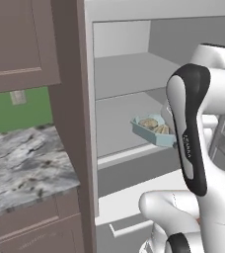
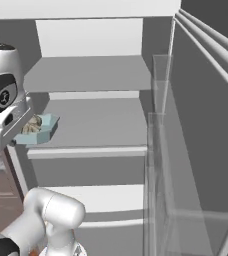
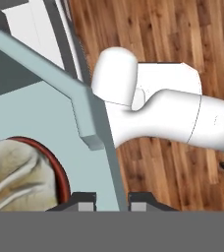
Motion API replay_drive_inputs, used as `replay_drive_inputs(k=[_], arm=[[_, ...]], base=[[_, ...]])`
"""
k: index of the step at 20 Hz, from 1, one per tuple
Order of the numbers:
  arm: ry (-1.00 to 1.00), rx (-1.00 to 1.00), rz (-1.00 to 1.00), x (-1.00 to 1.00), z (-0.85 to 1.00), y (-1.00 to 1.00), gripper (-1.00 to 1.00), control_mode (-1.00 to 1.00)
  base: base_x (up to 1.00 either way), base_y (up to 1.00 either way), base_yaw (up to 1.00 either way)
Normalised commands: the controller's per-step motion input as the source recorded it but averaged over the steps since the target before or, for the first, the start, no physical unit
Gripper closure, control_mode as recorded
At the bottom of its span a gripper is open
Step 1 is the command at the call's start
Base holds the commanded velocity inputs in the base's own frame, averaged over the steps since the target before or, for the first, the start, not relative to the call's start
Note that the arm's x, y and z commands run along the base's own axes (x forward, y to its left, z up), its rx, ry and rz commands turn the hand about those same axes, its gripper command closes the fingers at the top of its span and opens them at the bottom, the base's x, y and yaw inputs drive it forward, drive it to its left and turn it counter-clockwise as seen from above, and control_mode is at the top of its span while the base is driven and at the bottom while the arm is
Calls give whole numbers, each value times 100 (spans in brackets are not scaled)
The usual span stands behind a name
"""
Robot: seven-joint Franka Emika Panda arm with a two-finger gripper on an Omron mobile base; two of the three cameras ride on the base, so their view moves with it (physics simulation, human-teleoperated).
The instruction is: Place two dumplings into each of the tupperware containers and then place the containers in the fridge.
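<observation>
Pale teal fills our hand view: the fingers (image 3: pixel 111 198) are pinched narrow on the rim of a tub (image 3: pixel 60 123), with a wrinkled tan dumpling (image 3: pixel 15 172) lying inside it right beside them. Below and past the rim we see wooden floor (image 3: pixel 158 29). From the base, the arm (image 1: pixel 191 128) reaches into the open fridge (image 1: pixel 124 74), and we hold the tub (image 1: pixel 154 129) at the front edge of the middle shelf (image 1: pixel 117 118), dumplings (image 1: pixel 148 123) piled in it. To the left sits the marbled worktop (image 1: pixel 20 163).
</observation>
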Motion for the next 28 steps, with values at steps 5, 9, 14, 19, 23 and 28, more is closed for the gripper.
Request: replay_drive_inputs(k=[5,9,14,19,23,28], arm=[[0,0,0,0,0,0,100,100],[-18,0,3,-19,0,-15,100,-100],[-55,0,2,-67,1,-26,100,-100],[-57,0,0,-27,29,-44,100,-100],[-39,10,1,40,35,-39,100,-100],[-29,11,3,72,16,-21,100,-100]], base=[[33,-28,13],[1,-7,1],[0,0,0],[0,0,0],[0,0,0],[0,0,0]])
